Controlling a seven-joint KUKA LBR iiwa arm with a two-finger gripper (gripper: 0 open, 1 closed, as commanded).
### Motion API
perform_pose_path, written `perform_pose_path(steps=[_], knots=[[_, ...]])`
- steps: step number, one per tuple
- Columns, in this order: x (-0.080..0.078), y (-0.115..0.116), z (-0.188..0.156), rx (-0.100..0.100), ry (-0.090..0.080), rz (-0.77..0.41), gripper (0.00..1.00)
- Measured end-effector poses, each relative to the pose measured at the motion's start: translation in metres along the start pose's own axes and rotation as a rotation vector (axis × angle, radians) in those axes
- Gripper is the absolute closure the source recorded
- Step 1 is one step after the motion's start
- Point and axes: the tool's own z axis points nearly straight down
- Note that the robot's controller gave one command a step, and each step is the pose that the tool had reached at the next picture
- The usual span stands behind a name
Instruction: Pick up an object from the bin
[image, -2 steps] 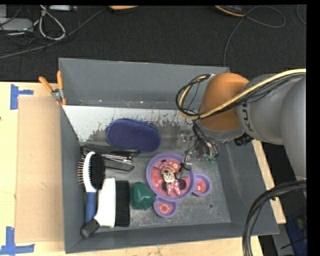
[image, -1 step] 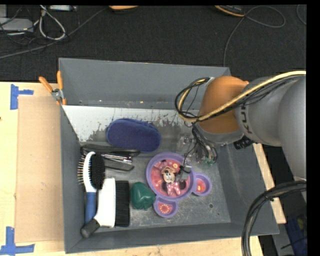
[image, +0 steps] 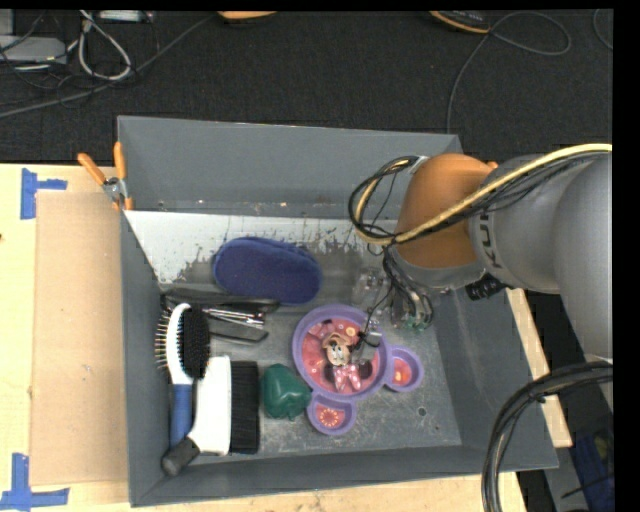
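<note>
Picking is barely starting: I'm watching the gripper (image: 372, 337) hanging over the purple mouse-eared plate (image: 312, 360); open or closed, I cannot tell.

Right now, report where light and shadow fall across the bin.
Camera view: strong light strikes the lower band of the bin far wall, which shows nearly white; the wall above that band is dull grey; the floor under the orange wrist cover looks darker, likely its shadow; the white brush shows bright.
</note>
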Motion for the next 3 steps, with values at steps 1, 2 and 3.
perform_pose_path(steps=[1, 2, 3], knots=[[-0.0034, -0.0096, 0.0140, -0.001, -0.002, 0.107, 0.00], [-0.0014, -0.0027, 0.0062, -0.001, -0.001, 0.033, 1.00], [-0.0014, -0.0027, 0.0062, -0.001, -0.001, 0.033, 1.00]])
